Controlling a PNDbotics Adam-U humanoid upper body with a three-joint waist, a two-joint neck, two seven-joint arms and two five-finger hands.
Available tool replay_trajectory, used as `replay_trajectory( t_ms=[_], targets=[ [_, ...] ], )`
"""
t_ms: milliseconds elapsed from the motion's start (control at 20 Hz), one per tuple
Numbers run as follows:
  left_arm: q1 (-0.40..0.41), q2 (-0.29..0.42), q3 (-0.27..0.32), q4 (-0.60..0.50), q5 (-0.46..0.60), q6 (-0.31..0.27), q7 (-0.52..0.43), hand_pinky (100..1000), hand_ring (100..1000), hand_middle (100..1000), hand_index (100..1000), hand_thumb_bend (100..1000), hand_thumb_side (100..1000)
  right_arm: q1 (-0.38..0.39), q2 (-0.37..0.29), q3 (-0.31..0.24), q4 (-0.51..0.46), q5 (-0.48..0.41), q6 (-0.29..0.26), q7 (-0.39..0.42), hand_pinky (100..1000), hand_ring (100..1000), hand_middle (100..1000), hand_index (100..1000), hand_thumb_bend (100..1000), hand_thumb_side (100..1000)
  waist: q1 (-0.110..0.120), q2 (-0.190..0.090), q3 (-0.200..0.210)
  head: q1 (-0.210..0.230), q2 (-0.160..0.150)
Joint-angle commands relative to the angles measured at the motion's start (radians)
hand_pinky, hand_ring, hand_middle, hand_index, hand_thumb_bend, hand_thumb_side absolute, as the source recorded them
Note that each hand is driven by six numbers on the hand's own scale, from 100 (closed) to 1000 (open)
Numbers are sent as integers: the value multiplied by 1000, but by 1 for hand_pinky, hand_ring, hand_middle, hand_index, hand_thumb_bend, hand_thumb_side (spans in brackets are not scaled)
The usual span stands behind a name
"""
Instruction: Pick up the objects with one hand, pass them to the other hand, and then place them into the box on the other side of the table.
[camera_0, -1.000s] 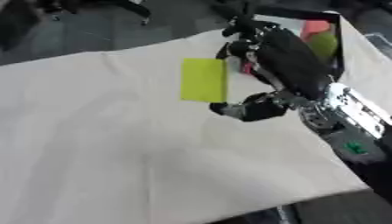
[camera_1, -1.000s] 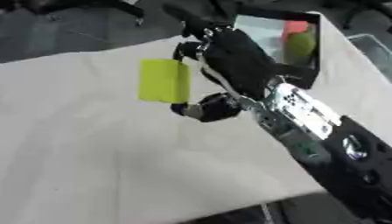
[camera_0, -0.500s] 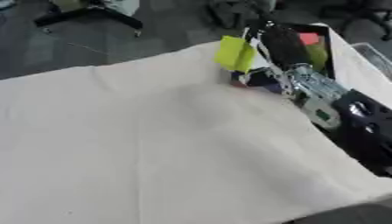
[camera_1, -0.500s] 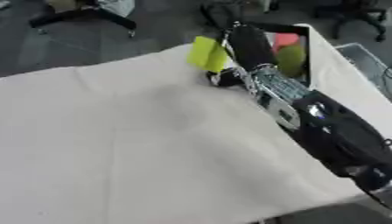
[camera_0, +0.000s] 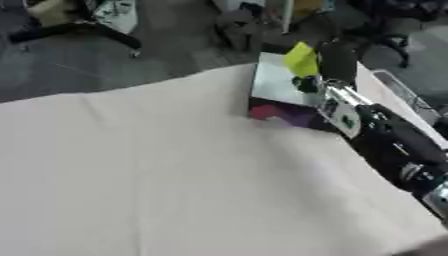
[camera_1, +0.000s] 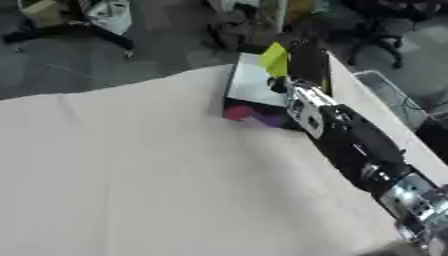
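Holding a yellow-green block (camera_0: 301, 59) at the far right of the desk (camera_0: 157, 170), fingers of the right hand (camera_0: 336, 61) clenched around its right side. Hanging tilted, its upper corner pointing away, over the far part of the box (camera_0: 278, 87). Hovering above the box's pale inner floor, not touching it as far as can be told. Lying just below and left of the fingers, the box's near wall, showing pink and purple shapes (camera_0: 282, 113) at its foot. Sitting close to the desk's far edge, the box, with dark floor (camera_0: 175, 45) beginning right behind the fingers. Stretching from the lower right corner up to the box, the black and silver right arm (camera_0: 385, 140), covering the desk's right edge. Spreading wide and bare to the left of the fingers and toward the near side, the cream cloth of the desk. Standing beyond the fingers on the floor, blurred chair bases (camera_0: 79, 20).
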Motion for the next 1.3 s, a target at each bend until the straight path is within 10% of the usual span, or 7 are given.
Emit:
replay_trajectory(
  t_ms=[50, 200, 250, 350, 600, 900, 1300],
  targets=[
    [-8, 10, 34, -21, -32, 33, 10, 686, 660, 594, 760, 100, 625, 1, -60, -13, -26, 36, 35, -1, 664, 794, 1000, 933, 1000, 632, -7, -20, -14, 3, 0],
    [-19, 3, 27, -24, -49, 62, -4, 686, 659, 589, 758, 100, 631, 10, -62, -11, -124, 141, 32, 51, 693, 795, 1000, 928, 1000, 781, -14, -34, -52, 22, 5],
    [-21, 0, 24, -22, -55, 73, -9, 686, 658, 589, 758, 100, 636, 10, -62, -9, -180, 186, 23, 67, 705, 795, 1000, 915, 1000, 620, -15, -42, -71, 41, 9],
    [-19, -6, 21, -13, -72, 98, -19, 685, 656, 587, 756, 100, 643, 7, -51, -2, -322, 287, -4, 111, 718, 793, 1000, 898, 893, 613, -18, -58, -111, 103, 26],
    [-24, -27, 18, 30, -143, 175, -30, 681, 643, 578, 749, 100, 665, -19, 77, 105, -728, 533, -186, 315, 788, 804, 1000, 880, 615, 643, -34, -106, -223, 418, 89],
    [-39, -66, -19, 72, -227, 250, -87, 680, 636, 571, 741, 100, 702, -91, 302, 290, -769, 530, -518, 369, 756, 801, 1000, 874, 570, 550, -57, -142, -289, 616, 160],
    [-17, -113, -56, 101, -315, 272, -176, 679, 634, 568, 738, 100, 730, -126, 378, 438, -769, 397, -628, 454, 705, 797, 1000, 873, 646, 462, -68, -162, -314, 681, 184]
  ],
)
